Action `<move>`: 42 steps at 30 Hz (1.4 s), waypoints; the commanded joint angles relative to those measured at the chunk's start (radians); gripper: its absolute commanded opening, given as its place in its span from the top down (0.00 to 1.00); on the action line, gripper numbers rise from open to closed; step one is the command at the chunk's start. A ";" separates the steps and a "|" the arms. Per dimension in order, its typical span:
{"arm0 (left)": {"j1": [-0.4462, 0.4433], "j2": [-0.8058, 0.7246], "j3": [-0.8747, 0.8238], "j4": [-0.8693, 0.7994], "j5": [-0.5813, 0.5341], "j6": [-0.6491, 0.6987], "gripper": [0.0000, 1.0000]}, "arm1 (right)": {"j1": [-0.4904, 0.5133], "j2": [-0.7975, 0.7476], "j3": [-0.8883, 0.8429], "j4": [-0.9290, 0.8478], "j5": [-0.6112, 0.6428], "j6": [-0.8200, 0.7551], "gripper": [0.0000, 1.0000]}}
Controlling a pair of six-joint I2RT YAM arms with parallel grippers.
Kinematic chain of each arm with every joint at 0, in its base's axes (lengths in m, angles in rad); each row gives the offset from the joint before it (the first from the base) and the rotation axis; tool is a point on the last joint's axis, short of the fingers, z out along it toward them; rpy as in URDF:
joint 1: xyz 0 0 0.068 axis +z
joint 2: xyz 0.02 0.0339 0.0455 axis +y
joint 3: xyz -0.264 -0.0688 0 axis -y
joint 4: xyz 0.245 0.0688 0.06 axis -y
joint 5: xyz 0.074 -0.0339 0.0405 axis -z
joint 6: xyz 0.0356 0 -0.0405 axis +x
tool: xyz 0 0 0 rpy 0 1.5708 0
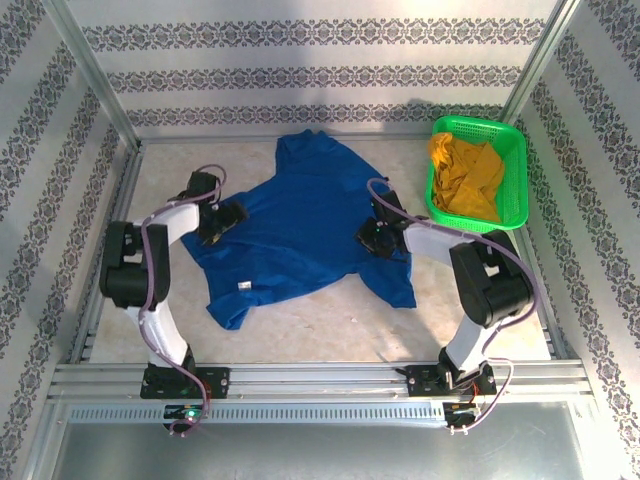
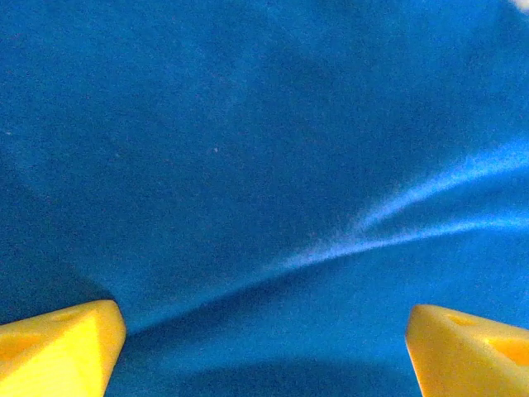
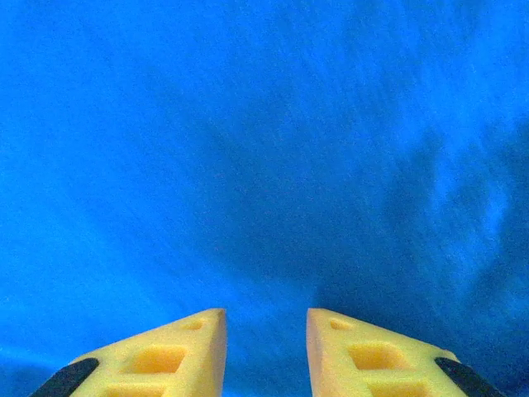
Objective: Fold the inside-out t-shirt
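The shirt (image 1: 300,215) lies spread on the table (image 1: 330,325), roughly in the middle, unfolded and a bit rumpled. One corner points toward the back wall and two lower corners point toward the arms. A small white tag (image 1: 242,287) shows close to its near-left edge

The left gripper (image 1: 222,222) sits over the shirt's left edge, low against the cloth. In the left wrist view its yellow fingers (image 2: 62,347) stand spread wide, one at each bottom corner, with blue cloth beneath them. A pale crease (image 2: 397,236) runs across the fabric from the right side toward the middle

The right gripper (image 1: 374,238) is down on the right part of the shirt, inward of the edge. In the right wrist view its fingers (image 3: 161,356) are drawn close, with a narrow gap between the tips and blue cloth showing through that gap. I cannot tell whether they pinch a fold or just sit over the fabric. The cloth there looks smooth, with soft shadows on the right

A basket (image 1: 478,123), green, stands at the far right of the table, near the shirt's right side but apart from it. A mustard garment (image 1: 465,175) lies bunched up inside it
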 commanded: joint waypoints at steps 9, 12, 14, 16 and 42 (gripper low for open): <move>-0.146 -0.672 -0.624 -0.051 -0.044 -0.461 0.10 | -0.068 0.322 0.501 -0.260 0.003 -0.144 0.67; -0.235 -0.839 -0.631 -0.106 -0.088 -0.529 0.08 | -0.076 0.363 0.597 -0.273 -0.062 -0.196 0.71; -0.242 -0.868 -0.578 -0.126 -0.116 -0.503 0.07 | -0.068 0.323 0.619 -0.281 -0.075 -0.248 0.71; -0.240 -0.809 -0.489 -0.114 -0.127 -0.441 0.05 | -0.060 0.259 0.600 -0.291 -0.071 -0.287 0.71; -0.185 0.757 1.178 -0.360 0.097 -0.127 0.01 | 0.003 0.074 0.069 -0.128 0.026 -0.026 0.63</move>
